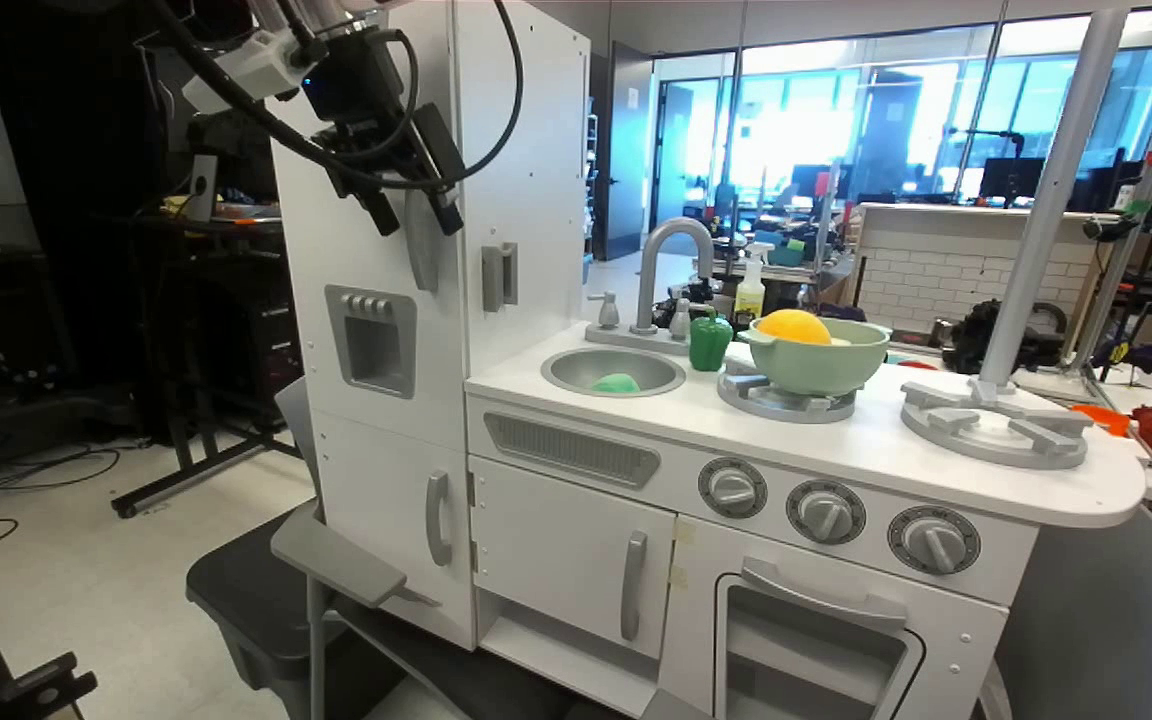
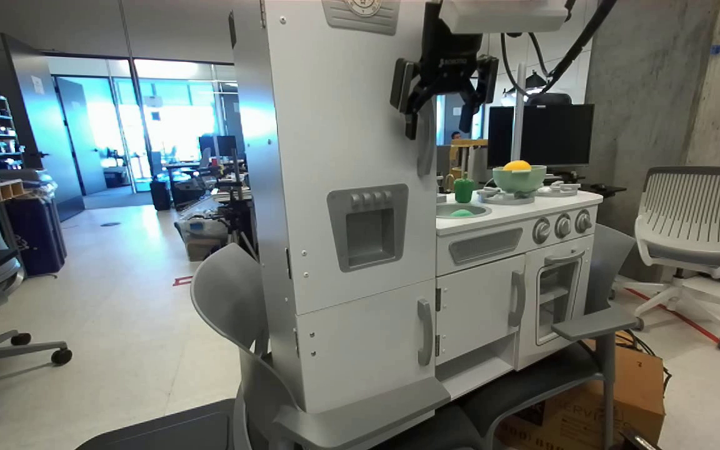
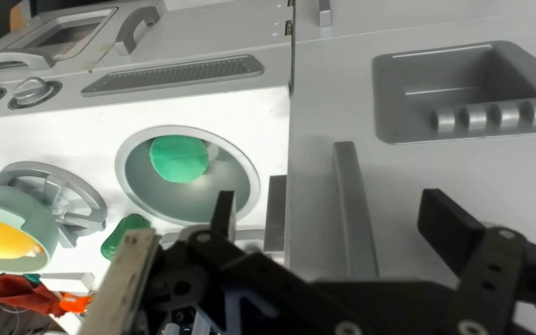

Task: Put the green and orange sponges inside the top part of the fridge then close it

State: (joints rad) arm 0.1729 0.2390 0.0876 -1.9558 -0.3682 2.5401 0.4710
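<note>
Black fingers (image 3: 449, 232) apart before closed white fridge (image 2: 347, 281), round green sponge (image 3: 179, 158) in grey sink (image 3: 193, 200) near fridge-side worktop (image 3: 63, 125) edge, round orange sponge (image 1: 794, 325) in light-green bowl (image 1: 816, 370).

In an exterior view, a white toy-kitchen desk (image 1: 871, 435) spreads below and to the right of the tool (image 1: 418, 222). Nearest the tool are a round grey sink (image 1: 654, 371) and curved grey faucet (image 1: 647, 285); farther off, a glossy green bell pepper (image 1: 709, 343), then a wide light-green bowl (image 1: 816, 368) on a grey burner (image 1: 784, 406).
</note>
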